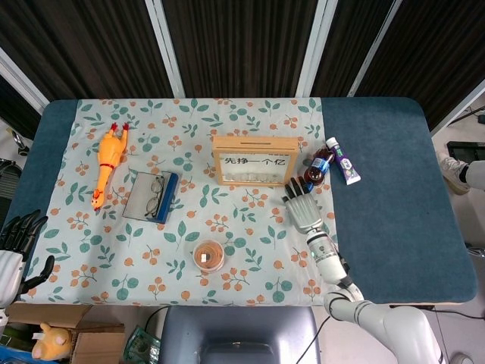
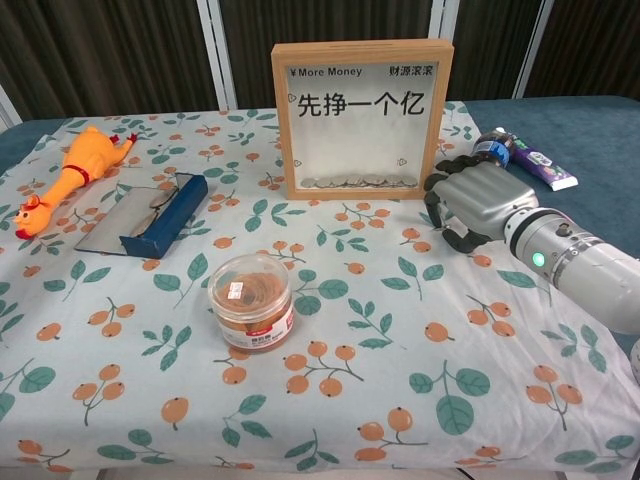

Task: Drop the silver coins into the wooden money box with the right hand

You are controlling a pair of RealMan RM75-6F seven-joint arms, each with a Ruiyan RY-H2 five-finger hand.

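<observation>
Just right of the upright square wooden money box (image 2: 362, 118), whose glass front shows silver coins (image 2: 350, 182) heaped inside, the metallic right hand (image 2: 477, 205) rests palm-down, fingers curled, holding nothing visible.

Bright even overhead light, soft faint shadows, sharp focus, dark curtained background

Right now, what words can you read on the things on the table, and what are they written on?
"¥ More Money": top left of the money box front.
"财源滚滚": top right of the same front.
"先挣一个亿": big letters across its middle.
Jar label: too small to read.
Bottle label: too small to read.
Tube print: too blurred to read.
</observation>
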